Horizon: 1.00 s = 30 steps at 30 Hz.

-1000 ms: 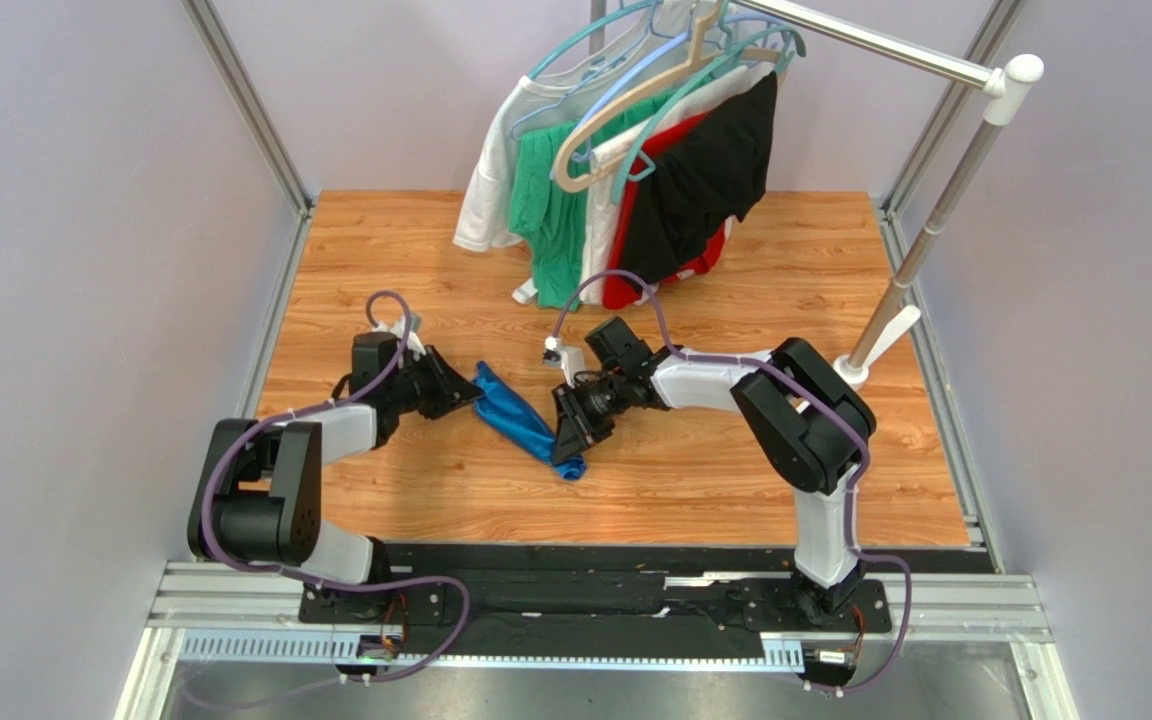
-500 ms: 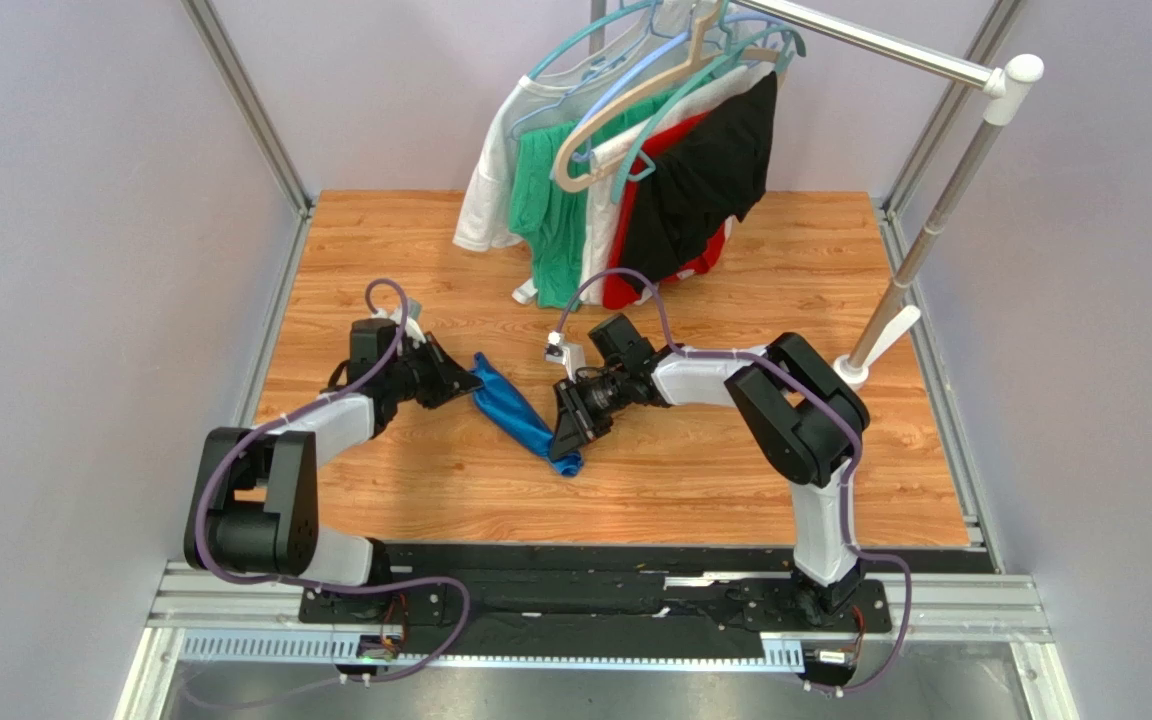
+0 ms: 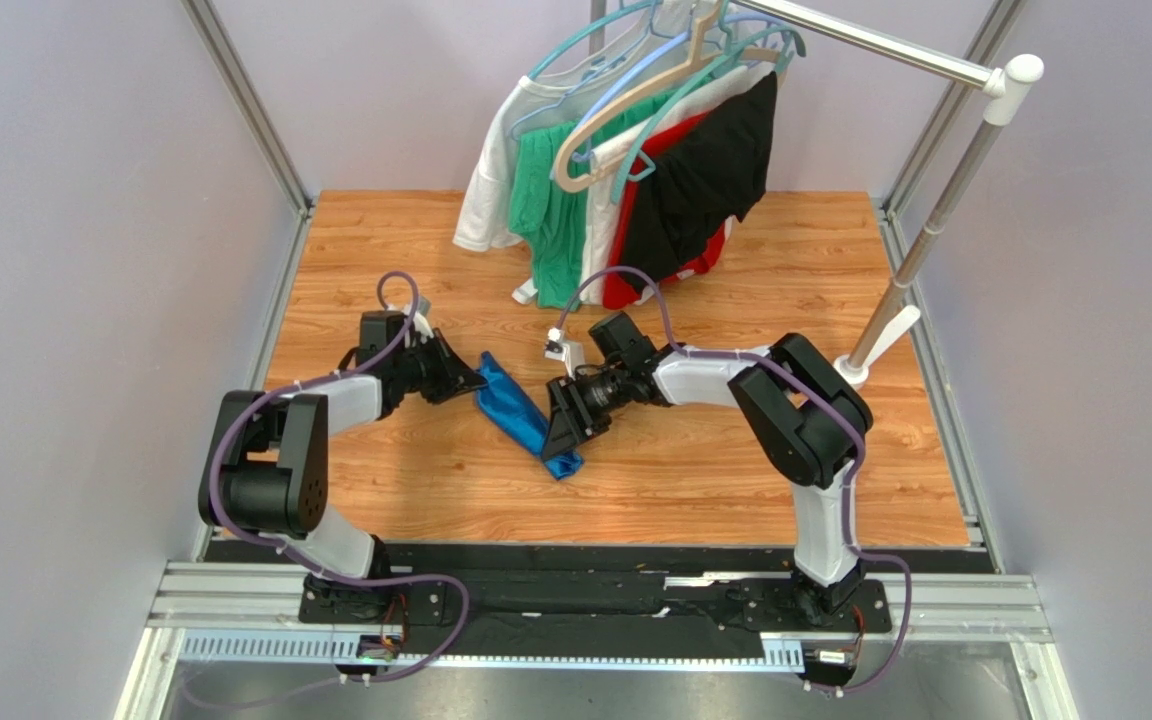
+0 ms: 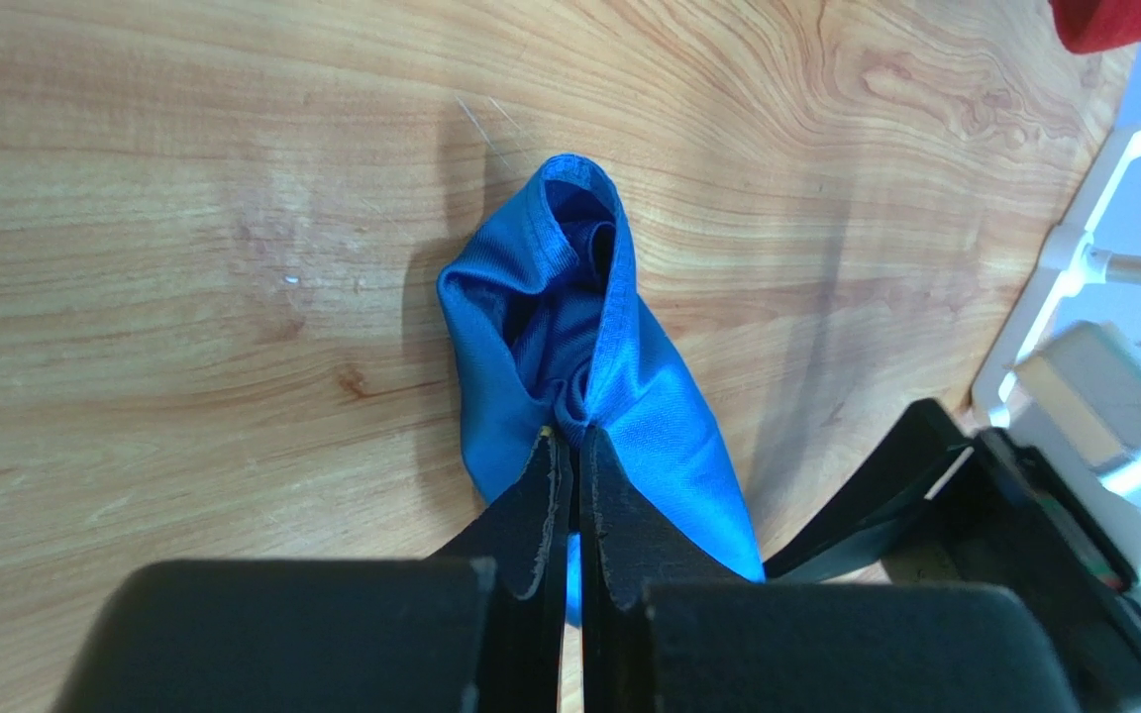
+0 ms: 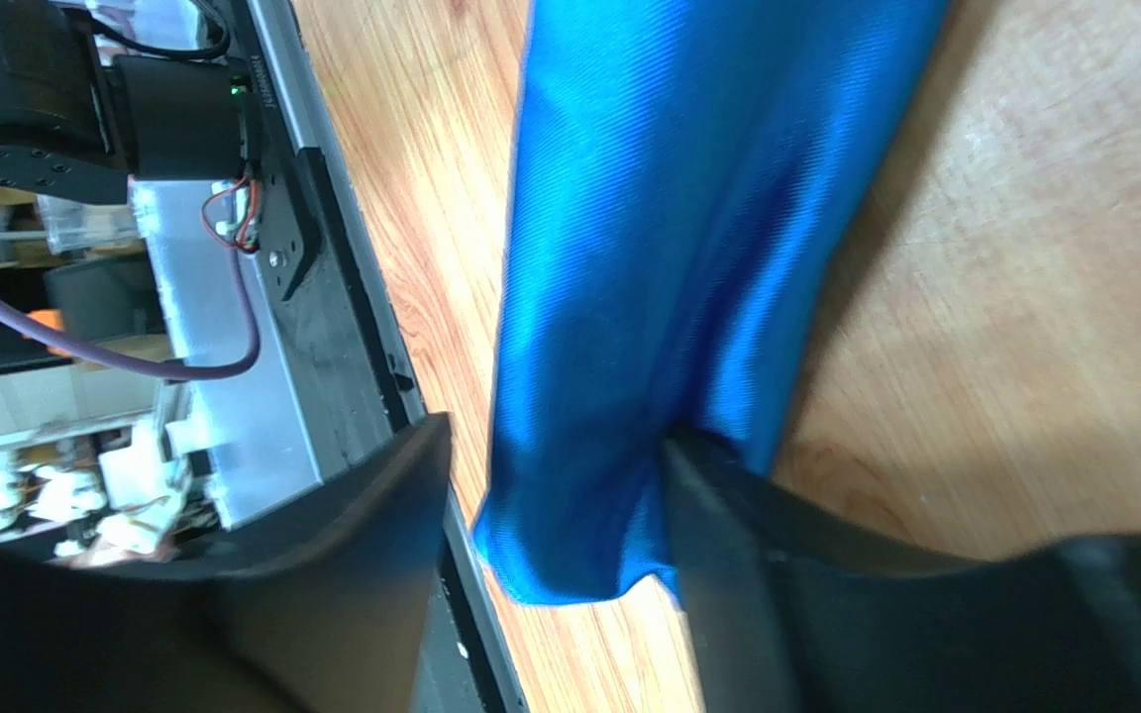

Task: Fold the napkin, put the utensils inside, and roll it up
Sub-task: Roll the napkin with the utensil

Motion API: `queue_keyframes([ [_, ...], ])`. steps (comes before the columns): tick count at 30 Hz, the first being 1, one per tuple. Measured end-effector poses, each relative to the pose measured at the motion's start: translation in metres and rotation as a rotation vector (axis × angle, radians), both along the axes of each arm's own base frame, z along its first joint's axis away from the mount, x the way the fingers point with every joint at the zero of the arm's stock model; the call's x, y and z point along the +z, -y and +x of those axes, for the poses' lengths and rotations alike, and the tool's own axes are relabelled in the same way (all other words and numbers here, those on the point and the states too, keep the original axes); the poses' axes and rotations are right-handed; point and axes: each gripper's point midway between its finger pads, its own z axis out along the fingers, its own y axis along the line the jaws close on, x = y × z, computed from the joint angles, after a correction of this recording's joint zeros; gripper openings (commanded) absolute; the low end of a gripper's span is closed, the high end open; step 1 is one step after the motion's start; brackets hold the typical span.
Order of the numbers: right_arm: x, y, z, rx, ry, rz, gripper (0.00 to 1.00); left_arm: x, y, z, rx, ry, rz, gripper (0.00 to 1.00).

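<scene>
The napkin [image 3: 525, 417] is a royal-blue cloth bunched into a long strip on the wooden table, running from my left gripper toward the near edge. My left gripper [image 3: 462, 377] is shut on its far end; the left wrist view shows the closed fingertips pinching a fold of the napkin [image 4: 592, 334] at the gripper [image 4: 574, 441]. My right gripper [image 3: 557, 426] stands open around the near end. In the right wrist view the napkin [image 5: 681, 223] hangs between the spread jaws of the gripper [image 5: 554, 498], resting against the right finger [image 5: 725, 535]. The utensils are out of view.
Green, white, red and black garments [image 3: 627, 173] hang on a rack at the back, with its slanted pole [image 3: 928, 225] and white foot [image 3: 871, 353] at the right. A black rail [image 3: 597, 563] runs along the table's near edge, close to the napkin's end.
My right gripper's jaws have spread apart and no longer pinch the napkin's near end. My left gripper has closed on the far end and its arm has shifted slightly back.
</scene>
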Motion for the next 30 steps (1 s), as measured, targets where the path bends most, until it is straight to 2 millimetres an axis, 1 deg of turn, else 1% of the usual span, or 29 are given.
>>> queue_keyframes([
  [1,0.004,-0.001,0.000,0.002,0.012,0.007,0.74,0.000,-0.001,0.001,0.001,0.003,0.005,0.16],
  [2,0.007,0.000,0.002,-0.005,0.024,0.005,0.79,0.000,-0.001,0.001,0.001,0.006,0.009,0.22],
  [3,0.008,0.001,0.002,-0.010,0.035,0.003,0.81,0.000,-0.002,0.001,0.002,0.007,0.012,0.28],
  [4,0.011,0.002,0.003,-0.015,0.044,0.001,0.96,0.000,-0.002,0.001,0.000,0.008,0.016,0.41],
  [5,0.013,0.004,0.003,-0.022,0.056,-0.004,0.97,0.000,-0.002,0.000,0.002,0.007,0.019,0.48],
  [6,0.014,0.006,0.003,-0.031,0.067,-0.013,0.98,0.000,-0.003,0.000,0.003,0.007,0.021,0.58],
  [7,0.017,0.009,0.004,-0.037,0.082,-0.019,1.00,0.001,-0.003,0.000,0.006,0.007,0.023,0.72],
  [8,0.018,0.011,0.005,-0.046,0.100,-0.029,1.00,0.002,-0.004,0.000,0.006,0.010,0.027,0.74],
  [9,0.020,0.014,0.005,-0.054,0.112,-0.040,1.00,0.002,-0.005,0.000,0.007,0.013,0.032,0.92],
  [12,0.022,0.023,0.007,-0.088,0.151,-0.080,1.00,0.007,-0.008,0.001,0.024,0.023,0.045,0.94],
  [16,0.024,0.038,0.008,-0.136,0.205,-0.131,1.00,0.021,-0.014,0.002,0.059,0.057,0.073,0.96],
  [18,0.027,0.045,0.009,-0.160,0.233,-0.150,1.00,0.032,-0.018,0.004,0.080,0.087,0.088,0.96],
  [22,0.033,0.062,0.015,-0.232,0.290,-0.177,1.00,0.060,-0.030,0.006,0.135,0.171,0.119,0.97],
  [27,0.037,0.101,0.038,-0.406,0.341,-0.202,1.00,0.090,-0.048,0.004,0.202,0.243,0.132,0.97],
  [30,0.036,0.134,0.053,-0.541,0.362,-0.237,1.00,0.106,-0.061,0.000,0.242,0.277,0.133,0.97],
])
